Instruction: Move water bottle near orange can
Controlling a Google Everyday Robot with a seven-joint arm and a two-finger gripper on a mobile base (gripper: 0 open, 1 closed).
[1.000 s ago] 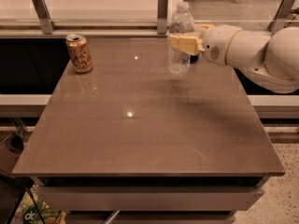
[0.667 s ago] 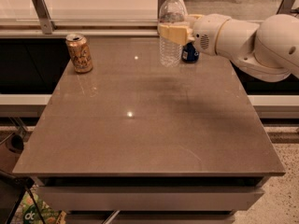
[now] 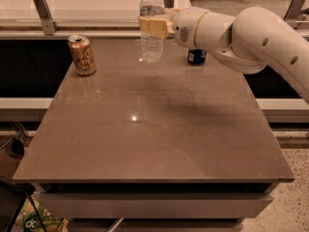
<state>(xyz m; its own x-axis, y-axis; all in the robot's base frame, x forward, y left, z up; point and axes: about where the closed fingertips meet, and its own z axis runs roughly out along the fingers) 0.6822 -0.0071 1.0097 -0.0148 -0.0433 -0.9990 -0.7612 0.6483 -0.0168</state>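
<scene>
The clear ribbed water bottle [image 3: 151,25] with a white cap is held upright, just above the far part of the table. My gripper [image 3: 154,26] is shut on its middle, with cream-coloured fingers [image 3: 153,27] around the label band. The white arm reaches in from the right. The orange can [image 3: 81,55] stands upright near the table's far left corner, well to the left of the bottle.
A dark blue can [image 3: 196,56] stands at the far side, partly hidden behind the arm. The brown table [image 3: 145,129] has a glass barrier with metal posts [image 3: 42,12] along its far edge. Floor lies beyond the right edge.
The arm has carried the water bottle leftward along the far side of the table, toward the orange can. The blue can has stayed in place behind the arm.
</scene>
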